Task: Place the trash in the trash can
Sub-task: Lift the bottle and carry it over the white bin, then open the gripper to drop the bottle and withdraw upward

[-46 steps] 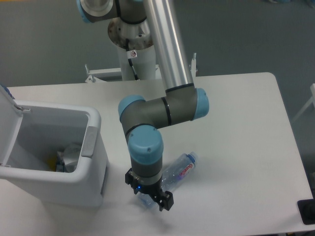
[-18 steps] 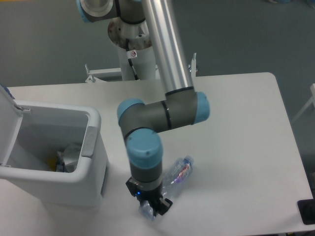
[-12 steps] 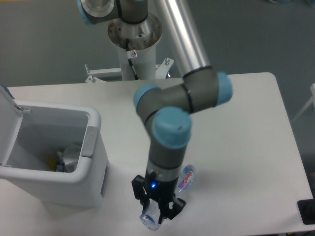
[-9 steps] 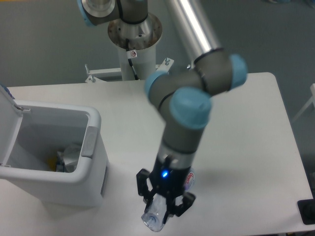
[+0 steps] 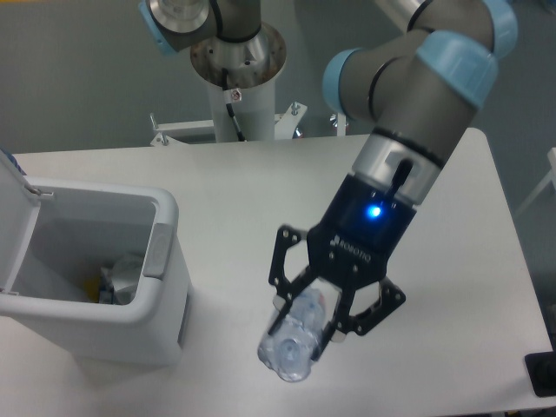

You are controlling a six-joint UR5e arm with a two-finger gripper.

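Observation:
My gripper (image 5: 306,323) hangs high above the table's front middle, close to the camera, shut on the crushed clear plastic bottle (image 5: 293,344). The bottle's base points toward the camera; its cap and label are hidden behind the gripper. The trash can (image 5: 165,252), a pale grey-white bin with its lid (image 5: 12,201) swung open, stands at the left. Inside it lies a crumpled white wrapper (image 5: 124,274). The gripper is to the right of the can, well apart from it.
The arm's base column (image 5: 233,82) rises behind the table's far edge. A dark object (image 5: 542,373) sits at the right front corner. The white table (image 5: 452,261) stretches to the right of the gripper.
The gripper closed on the bottle lying on the table and has lifted it up toward the camera, shifting a little right. The arm has swung upward with it.

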